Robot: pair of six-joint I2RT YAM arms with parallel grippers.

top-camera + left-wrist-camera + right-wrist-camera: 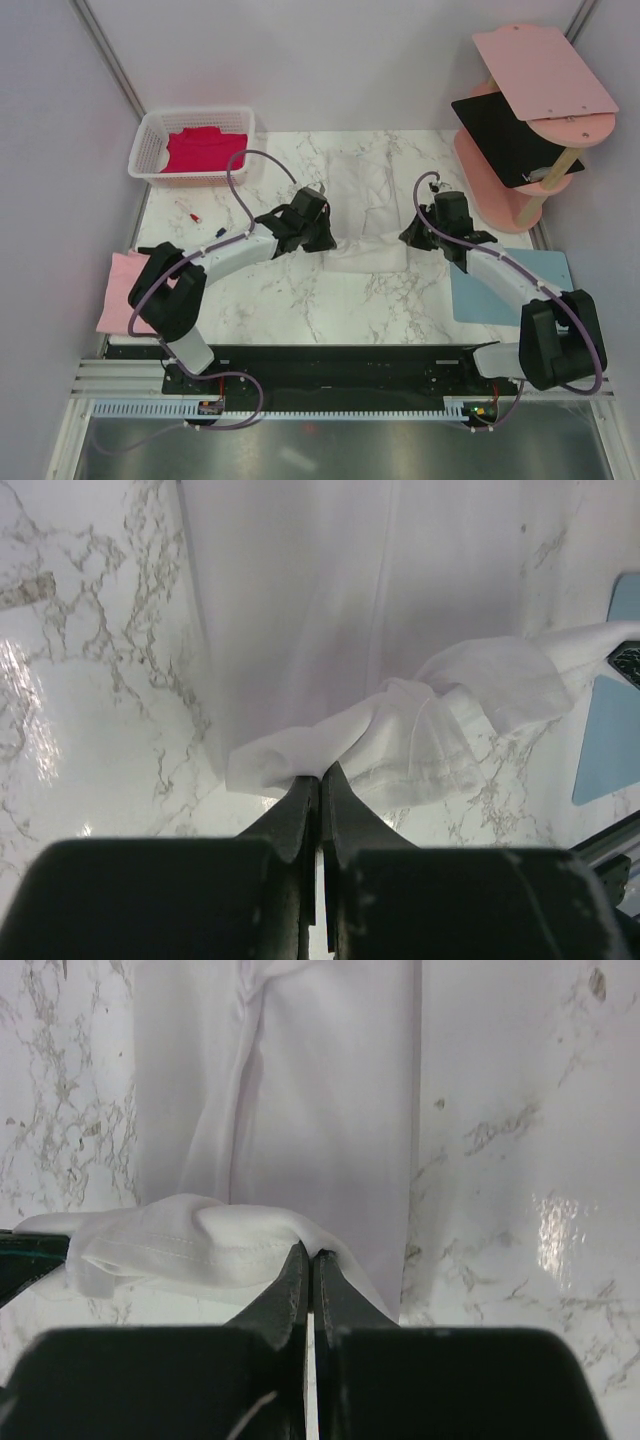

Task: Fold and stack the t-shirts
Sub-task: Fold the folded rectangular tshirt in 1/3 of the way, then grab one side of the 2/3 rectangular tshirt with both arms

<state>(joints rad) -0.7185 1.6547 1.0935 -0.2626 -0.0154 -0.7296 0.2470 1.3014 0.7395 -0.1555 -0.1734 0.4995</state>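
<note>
A large white t-shirt (362, 205) lies on the marble table, its near hem lifted. My left gripper (318, 235) is shut on the hem's left corner (300, 755). My right gripper (413, 238) is shut on the hem's right corner (300, 1235). Both hold the hem a little above the table, and it hangs between them. A magenta-red t-shirt (203, 148) lies in a white basket (148, 145) at the far left. A light pink t-shirt (125, 290) lies at the left edge. A black t-shirt (505, 135) lies on the shelf at the far right.
A pink shelf unit (540, 70) stands at the far right. A light-blue mat (510, 285) lies at the near right under the right arm, also showing in the left wrist view (610, 720). A small red object (190, 213) lies near the basket.
</note>
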